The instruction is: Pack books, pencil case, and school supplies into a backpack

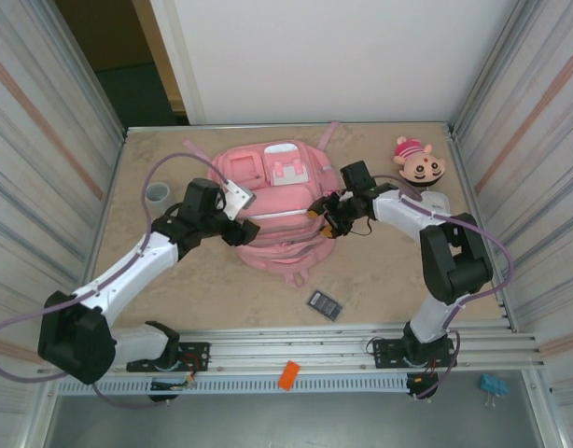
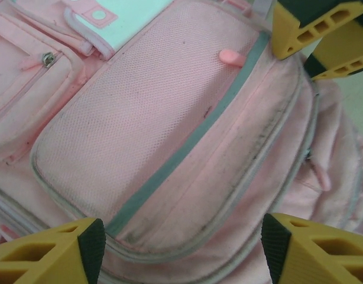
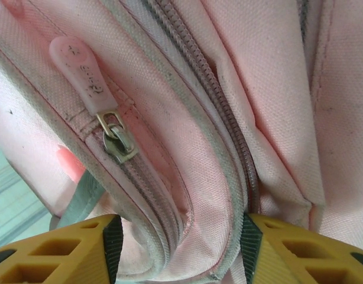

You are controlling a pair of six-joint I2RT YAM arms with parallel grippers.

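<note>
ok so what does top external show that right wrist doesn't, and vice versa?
Top external's extras: the wider scene, with the doll head, grey cup and dark calculator-like item lying on the table apart from the pack. Right wrist's extras: close detail of a pink zip pull, its metal slider and closed zipper teeth. Shared: the pink backpack and the right gripper, fingers straddling a fold of its fabric.

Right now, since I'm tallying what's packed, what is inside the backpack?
The backpack lies front up; the zip in the right wrist view is closed, so pink fabric hides any contents. The calculator-like item lies outside, on the table.
</note>
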